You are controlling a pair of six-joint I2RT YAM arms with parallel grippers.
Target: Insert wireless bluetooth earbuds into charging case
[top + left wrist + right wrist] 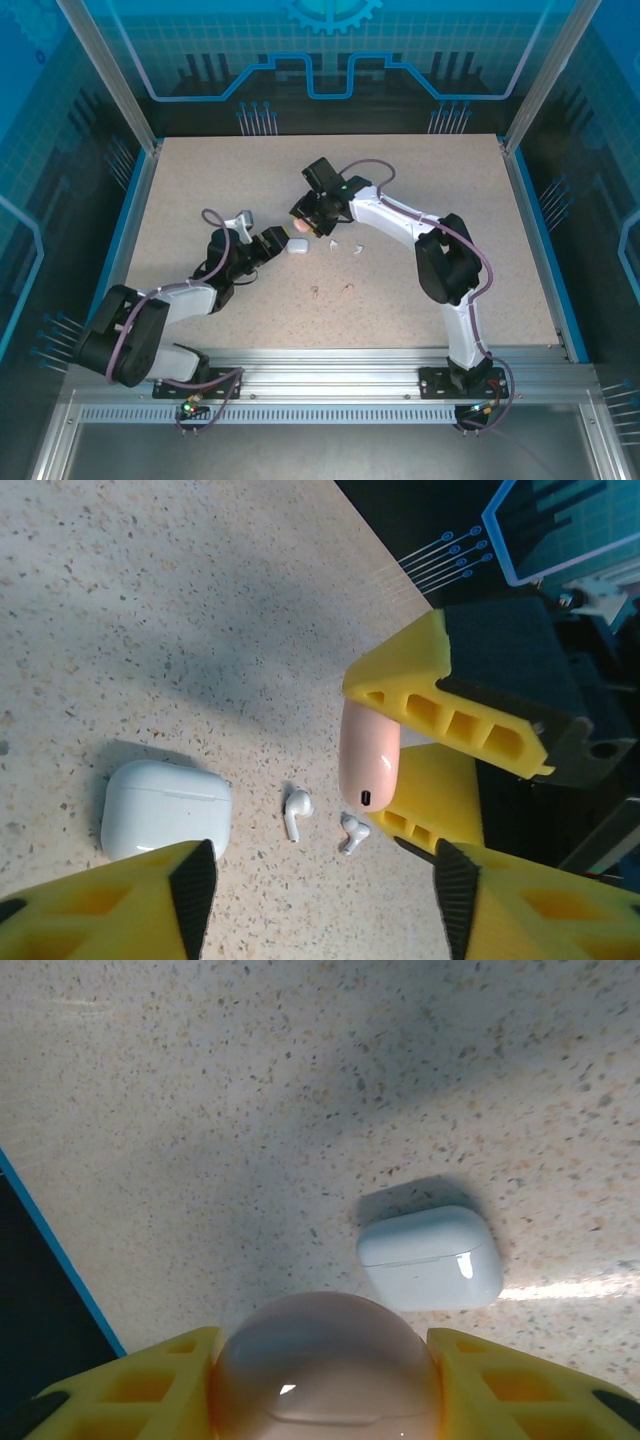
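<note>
Nearest me, the arm bases sit bolted along the 6 o'clock edge of the tabletop, and both arms reach in toward its middle. From the left wrist camera, the left tool has its two yellow fingers spread well apart with nothing between them. The closed white case lies flat on the tabletop just past the left-hand finger, at about 10 o'clock from the gap. The right tool comes in from 2 o'clock and is clamped on a pink case, one yellow finger pressing each side. That case is held on end with its dark port facing down. I cannot tell whether it touches the surface. The right wrist camera shows the same grip, the rounded pink shell filling the space between the fingers, with the white case lying beyond it at 1 o'clock. Seen from above, the white earbuds rest loose on the tabletop just beside each other, at 3 o'clock from the white case and apart from it. The thin pinkish-red earbuds lie nearer the bases, at about 5 o'clock from the white case, well clear of both tools.
</note>
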